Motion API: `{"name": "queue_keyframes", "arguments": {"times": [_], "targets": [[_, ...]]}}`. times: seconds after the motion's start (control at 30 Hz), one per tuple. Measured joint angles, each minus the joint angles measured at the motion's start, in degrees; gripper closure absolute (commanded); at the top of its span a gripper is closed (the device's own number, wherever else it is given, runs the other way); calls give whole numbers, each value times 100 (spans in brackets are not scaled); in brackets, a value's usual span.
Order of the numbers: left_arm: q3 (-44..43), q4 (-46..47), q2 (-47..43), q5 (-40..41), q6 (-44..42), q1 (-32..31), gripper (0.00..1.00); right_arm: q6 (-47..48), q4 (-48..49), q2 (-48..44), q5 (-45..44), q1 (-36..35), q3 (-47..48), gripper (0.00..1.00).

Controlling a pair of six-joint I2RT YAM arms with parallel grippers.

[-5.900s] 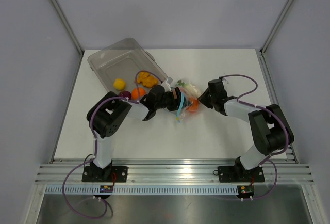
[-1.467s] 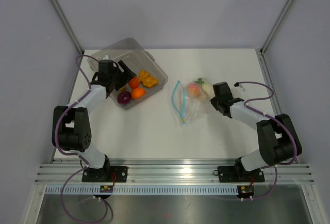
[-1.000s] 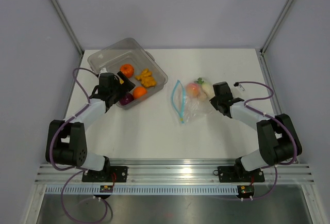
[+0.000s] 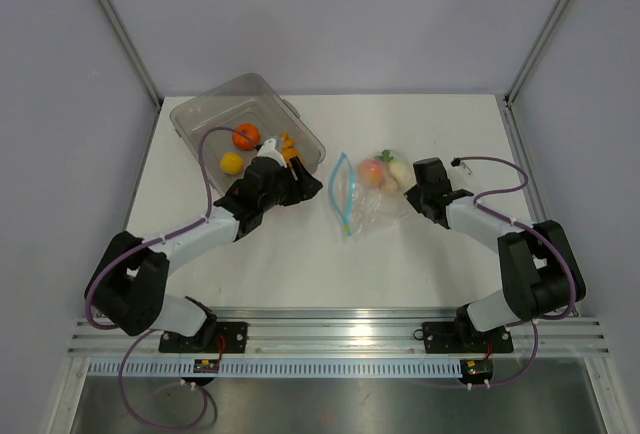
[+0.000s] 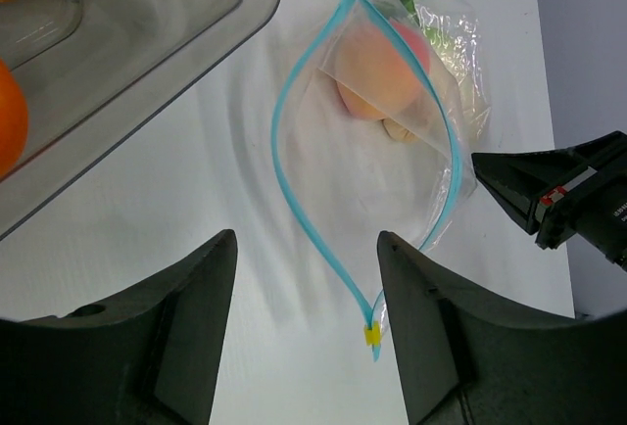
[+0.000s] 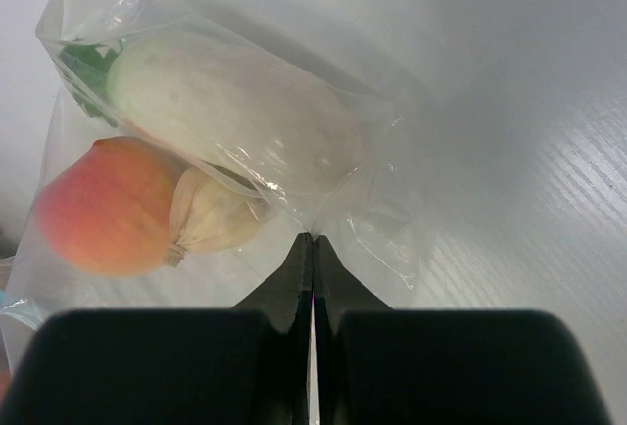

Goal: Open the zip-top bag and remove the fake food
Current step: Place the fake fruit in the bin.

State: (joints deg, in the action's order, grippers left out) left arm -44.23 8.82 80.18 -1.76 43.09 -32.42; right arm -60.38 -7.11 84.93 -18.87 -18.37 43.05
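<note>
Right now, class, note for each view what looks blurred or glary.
Top external: even light, sharp. Left wrist: black left claw blurred, thin clear plastic zip-top bag sharp. Right wrist: black right claw blurred, glare on bag creases.

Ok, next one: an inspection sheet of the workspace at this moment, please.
Surface: white tabletop, no spills seen.
Job's things: thin clear zip-top bag with light-blue zip strip, mouth open; peach toy fruit, white toy vegetable and small beige toy bulb inside; rigid clear rectangular tub holds orange and yellow toy pieces.
Clutter: nothing seen.
Grippers: left gripper open, empty, facing the bag's mouth; right gripper shut, pinching the bag's closed end.
Cables: purple cable arcs over the tub; second purple cable along the right arm.
Surroundings: grey enclosure walls, aluminium rail at near edge.
</note>
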Motion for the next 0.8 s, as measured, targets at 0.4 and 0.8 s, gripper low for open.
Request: {"name": "queue_keyframes", "arguments": {"times": [0.4,0.8], "targets": [[-310,214,977,-496,-17,-28,46,-9,243,-337,219,0,-317,100],[-706,291,1475,-852,-20,-173,47,-4,461,-514,337,-81,-496,100]]}}
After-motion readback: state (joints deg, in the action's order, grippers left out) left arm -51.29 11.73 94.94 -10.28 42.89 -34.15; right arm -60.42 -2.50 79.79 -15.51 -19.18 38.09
